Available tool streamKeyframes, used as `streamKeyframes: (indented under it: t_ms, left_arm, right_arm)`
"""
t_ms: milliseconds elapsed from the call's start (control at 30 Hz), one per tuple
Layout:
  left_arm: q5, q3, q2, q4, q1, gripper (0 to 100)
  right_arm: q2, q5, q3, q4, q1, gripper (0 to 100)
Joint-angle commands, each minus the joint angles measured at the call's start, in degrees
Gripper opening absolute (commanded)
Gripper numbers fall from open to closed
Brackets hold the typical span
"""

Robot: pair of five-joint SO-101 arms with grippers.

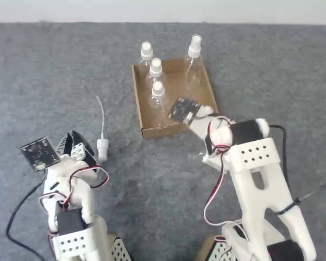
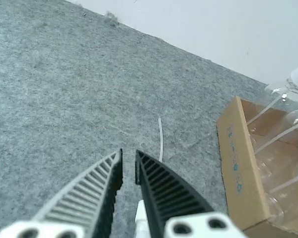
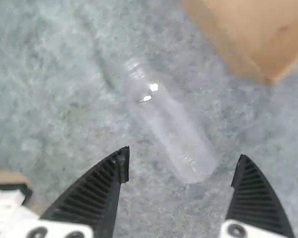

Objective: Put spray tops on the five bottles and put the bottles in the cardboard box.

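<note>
Box [image 1: 144, 130]: four capped bottles [image 1: 157, 93] inside — done.
Fifth bottle [image 3: 166, 131]: uncapped, lying outside.
Top [image 1: 102, 145]: loose beside left gripper [image 2: 129, 171] — jaws nearly together.
Right gripper [image 3: 184, 153]: jaws apart, over fifth bottle.

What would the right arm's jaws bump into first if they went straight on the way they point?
Most likely the bottle lying without a top on the grey carpet. The right gripper points down at it, jaws open to either side. How high it hangs is unclear.

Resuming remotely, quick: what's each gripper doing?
Left gripper: nearly closed over the spray top; grip unclear.
Right gripper: open, empty, above the lying bottle.
</note>
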State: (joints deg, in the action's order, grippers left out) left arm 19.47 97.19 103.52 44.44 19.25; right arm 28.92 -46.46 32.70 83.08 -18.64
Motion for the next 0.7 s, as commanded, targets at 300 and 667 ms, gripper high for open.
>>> streamKeyframes:
  t_ms: [300, 667]
  left_arm:
    - [-0.4, -0.7, 0.7, -0.9, -0.1, 4]
    - [-0.4, -0.7, 0.7, -0.9, -0.1, 4]
  right_arm:
    - [2.0, -12.3, 7.6, -1.2, -5.0, 28.5]
    - [1.9, -17.0, 13.5, -12.4, -4.2, 28.5]
